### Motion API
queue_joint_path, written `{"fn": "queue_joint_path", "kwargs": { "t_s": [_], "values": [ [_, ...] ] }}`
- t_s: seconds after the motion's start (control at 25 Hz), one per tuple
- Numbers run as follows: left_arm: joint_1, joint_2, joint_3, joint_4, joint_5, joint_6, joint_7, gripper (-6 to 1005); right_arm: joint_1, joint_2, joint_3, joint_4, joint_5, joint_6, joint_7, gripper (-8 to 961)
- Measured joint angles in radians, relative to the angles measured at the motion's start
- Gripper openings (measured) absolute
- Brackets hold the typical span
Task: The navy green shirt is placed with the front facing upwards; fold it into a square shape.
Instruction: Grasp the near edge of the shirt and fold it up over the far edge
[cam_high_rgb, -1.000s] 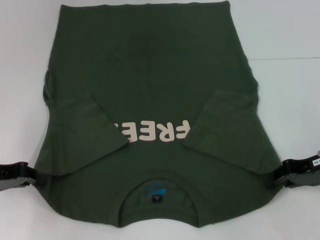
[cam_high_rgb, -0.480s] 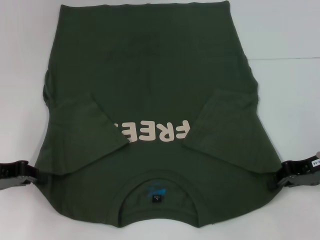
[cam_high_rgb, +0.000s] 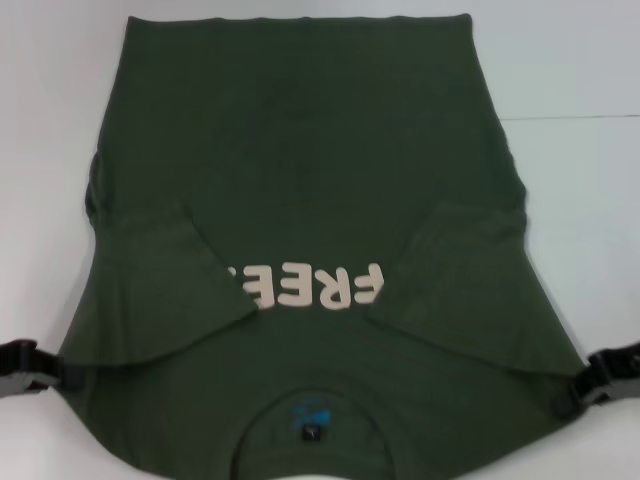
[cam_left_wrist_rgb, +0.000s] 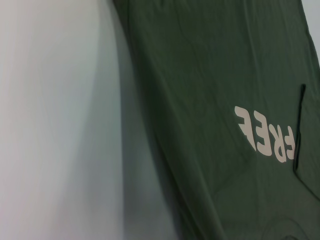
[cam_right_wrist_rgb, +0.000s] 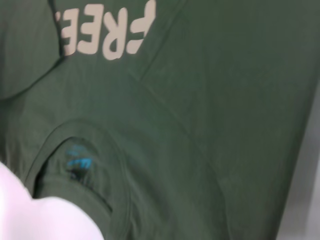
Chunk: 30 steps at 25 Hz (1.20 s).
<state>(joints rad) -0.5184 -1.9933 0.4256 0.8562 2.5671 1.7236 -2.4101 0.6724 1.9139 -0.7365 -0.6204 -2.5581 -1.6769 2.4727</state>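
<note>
The navy green shirt (cam_high_rgb: 300, 150) lies front up on the white table (cam_high_rgb: 580, 60), collar (cam_high_rgb: 312, 425) nearest me and hem at the far side. Both short sleeves are folded inward over the chest and partly cover the cream "FREE" lettering (cam_high_rgb: 310, 288). My left gripper (cam_high_rgb: 55, 368) is shut on the shirt's left shoulder edge. At the opposite shoulder my right gripper (cam_high_rgb: 582, 385) grips the cloth the same way. The left wrist view shows the shirt (cam_left_wrist_rgb: 210, 75) and bare table beside it. The right wrist view shows the collar (cam_right_wrist_rgb: 75, 150) with blue neck print.
Bare white table surface (cam_high_rgb: 40, 120) runs along both sides of the shirt and past its hem. A faint seam line (cam_high_rgb: 570, 117) crosses the table at the far right.
Both grippers have shifted outward and toward me. The shoulders have spread wider with them, and the whole shirt, hem included, has slid a little nearer.
</note>
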Motion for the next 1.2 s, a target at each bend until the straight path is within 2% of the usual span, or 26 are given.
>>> {"fn": "queue_joint_path", "kwargs": {
  "t_s": [0.16,0.32,0.44,0.6,0.84,1.2],
  "values": [
    [0.025,0.012,-0.022,0.006,0.015,0.067,0.003,35,-0.014,-0.027,0.0,0.003,-0.002,-0.086,-0.036,41],
    [0.044,0.014,-0.068,0.008,0.069,0.155,0.029,35,-0.023,-0.034,-0.001,0.007,-0.016,-0.164,-0.077,41],
    [0.058,0.015,-0.1,0.014,0.099,0.229,0.051,35,-0.023,-0.025,-0.002,0.008,-0.05,-0.196,-0.104,41],
    [0.075,0.016,-0.108,0.026,0.133,0.288,0.062,35,-0.022,0.0,-0.037,0.009,-0.08,-0.236,-0.143,41],
    [0.089,0.01,-0.104,0.028,0.188,0.331,0.085,35,-0.025,0.009,-0.074,0.009,-0.08,-0.263,-0.163,42],
    [0.112,0.004,-0.094,0.032,0.221,0.349,0.094,35,-0.034,0.01,-0.076,0.01,-0.08,-0.289,-0.174,42]
  ]
}}
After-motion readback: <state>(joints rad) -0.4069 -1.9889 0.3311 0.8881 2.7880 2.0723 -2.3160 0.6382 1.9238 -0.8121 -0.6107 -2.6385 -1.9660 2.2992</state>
